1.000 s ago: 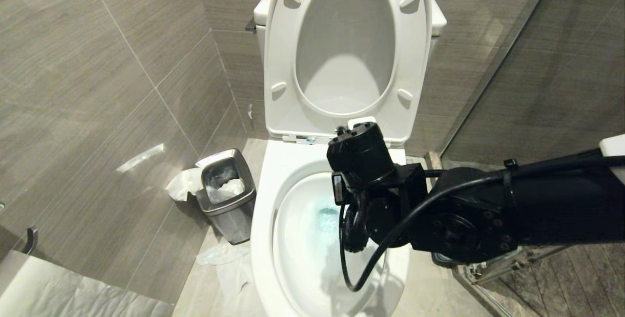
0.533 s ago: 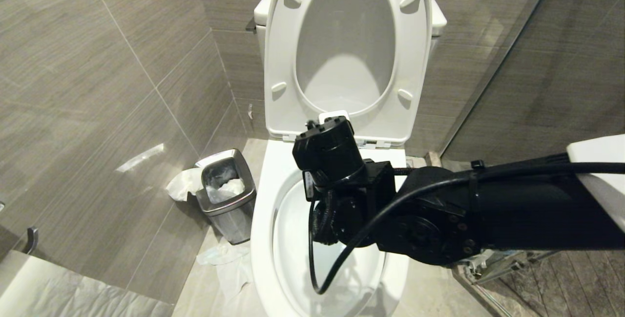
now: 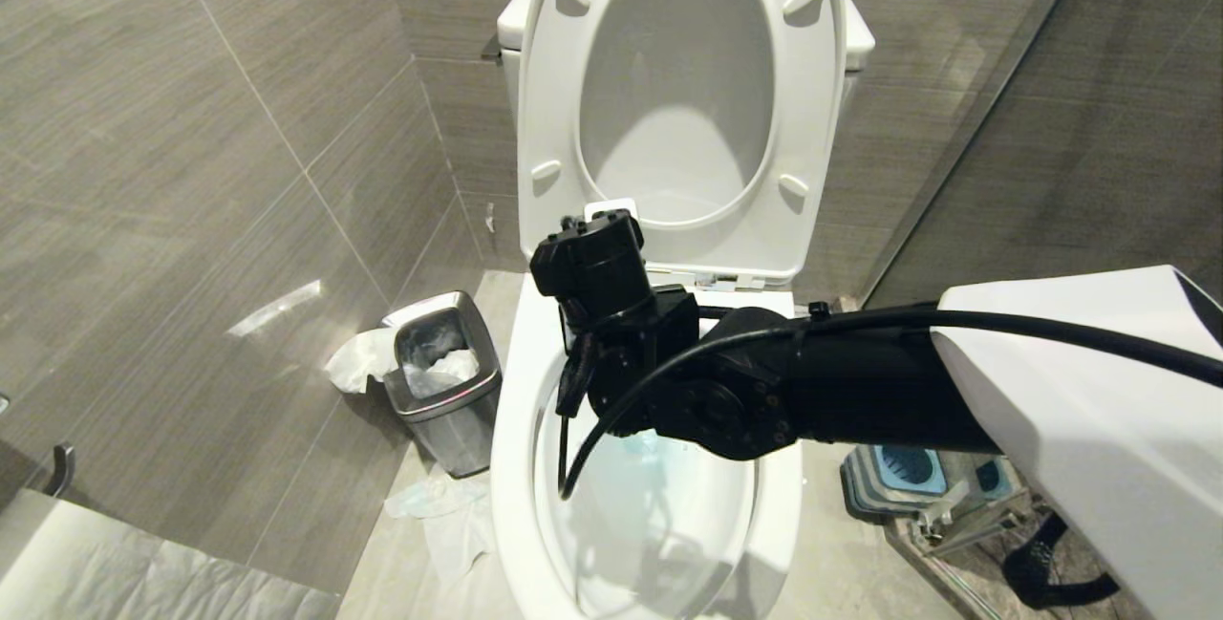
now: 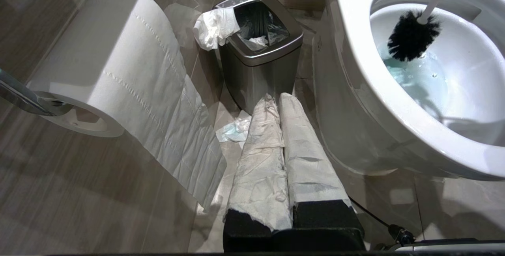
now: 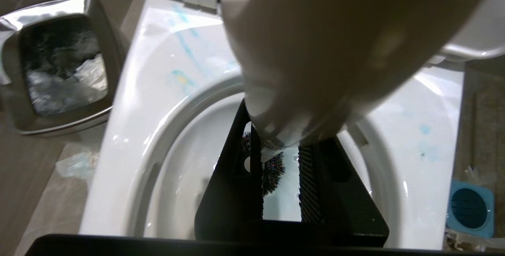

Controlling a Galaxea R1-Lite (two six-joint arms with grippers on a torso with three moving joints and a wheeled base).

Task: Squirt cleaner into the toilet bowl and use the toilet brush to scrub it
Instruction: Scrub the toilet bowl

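Observation:
The toilet bowl (image 3: 516, 448) stands with seat and lid raised, and my right arm (image 3: 726, 400) reaches over it from the right. My right gripper (image 5: 280, 149) points down into the bowl, shut on the toilet brush's white handle (image 5: 315, 51). The black bristle head (image 4: 412, 35) is near the middle of the bowl, just above the water. Cleaner shows as pale blue streaks (image 5: 185, 47) on the rim and a tint in the water (image 4: 414, 78). My left gripper (image 4: 276, 99), its fingers wrapped in white, hangs shut and empty beside the toilet near the floor.
A steel waste bin (image 3: 444, 372) with crumpled paper stands left of the toilet, with tissue on the floor by it. The grey-and-blue brush holder (image 3: 908, 472) sits on the floor to the right. A toilet paper roll (image 4: 98, 70) hangs near the left gripper.
My right arm has swung left and toward the back of the bowl, carrying the brush with it. The brush holder on the right floor has come into view. The left gripper has not moved.

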